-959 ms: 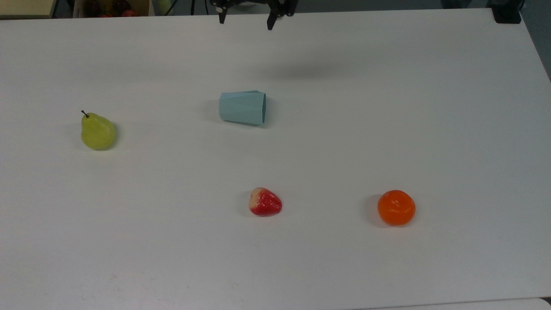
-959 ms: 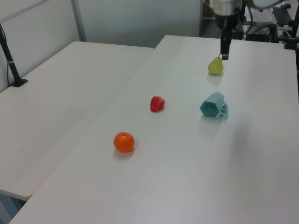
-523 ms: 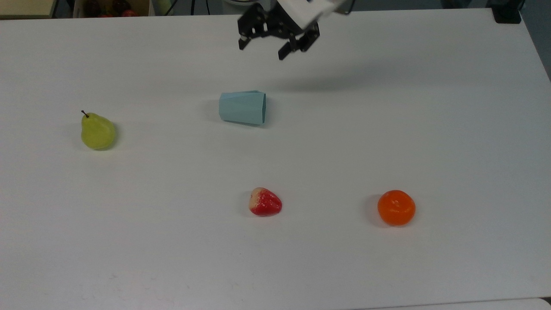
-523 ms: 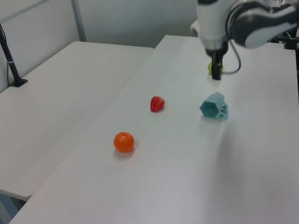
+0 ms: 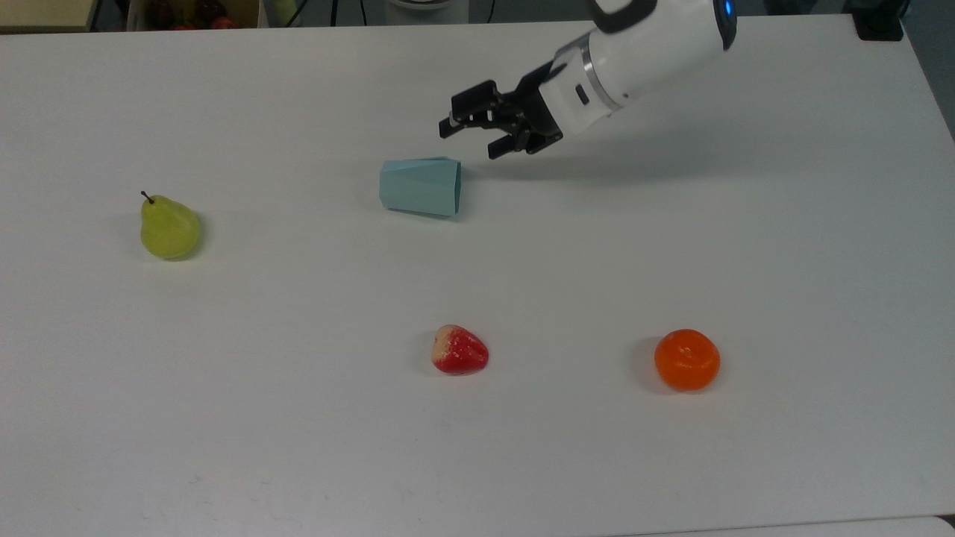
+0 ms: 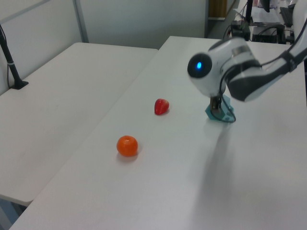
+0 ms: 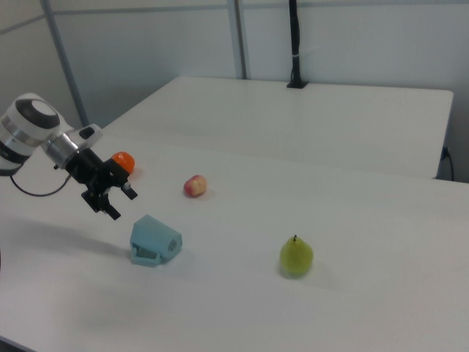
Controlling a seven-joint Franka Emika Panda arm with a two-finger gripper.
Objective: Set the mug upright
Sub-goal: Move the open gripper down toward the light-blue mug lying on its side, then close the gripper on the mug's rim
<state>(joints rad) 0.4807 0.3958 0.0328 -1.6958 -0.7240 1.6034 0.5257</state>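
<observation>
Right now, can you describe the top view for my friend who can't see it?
A pale blue mug lies on its side on a white table, an open black claw hovering beside it. A pear, strawberry and orange sit apart.

Robotics lab: plain white tables (image 5: 783,246) pushed edge to edge, grey partition panels (image 7: 146,55) behind, black camera pole (image 7: 295,44) clamped at a far table edge, cabled equipment rack (image 6: 261,24) past the end.
</observation>
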